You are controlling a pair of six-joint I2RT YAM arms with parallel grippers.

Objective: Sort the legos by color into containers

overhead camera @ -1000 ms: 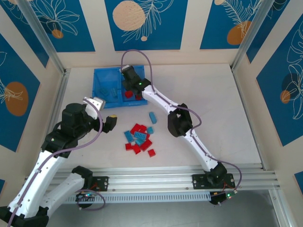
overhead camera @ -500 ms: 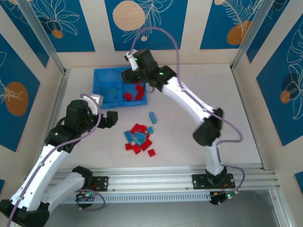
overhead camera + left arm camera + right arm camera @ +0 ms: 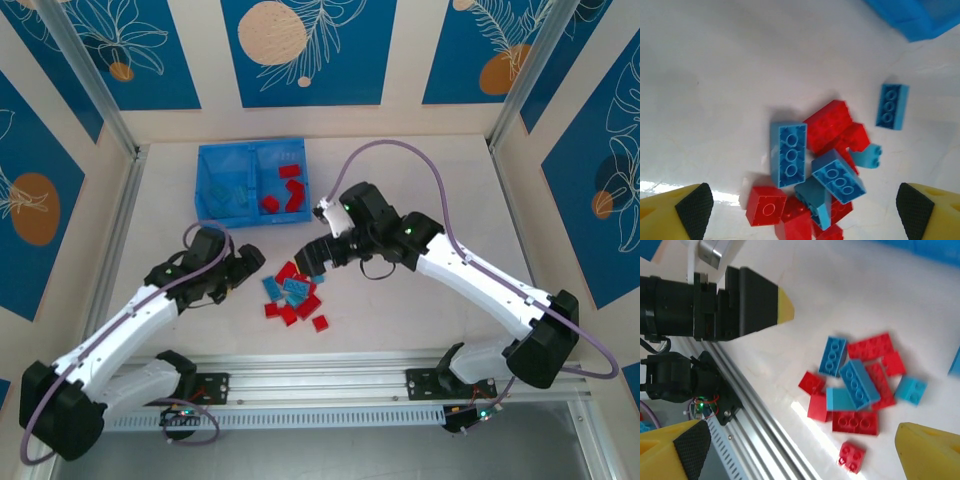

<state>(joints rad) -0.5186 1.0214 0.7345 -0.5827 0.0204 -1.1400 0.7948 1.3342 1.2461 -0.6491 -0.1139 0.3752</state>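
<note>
Beside the lego pile (image 3: pixel 293 295), left hand (image 3: pixel 247 266) released, right hand (image 3: pixel 314 256) released too.

Glossy plastic legos (image 3: pixel 788 154); table (image 3: pixel 715 60) smooth, faintly shiny, perhaps laminate; bin (image 3: pixel 204 185) looks plastic.

Bin (image 3: pixel 922 16) mostly beyond wrist views' frame edge

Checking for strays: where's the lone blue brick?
Left wrist view, upper right: the blue brick lies on the table, apart from the pile, between it and the bin.
</note>
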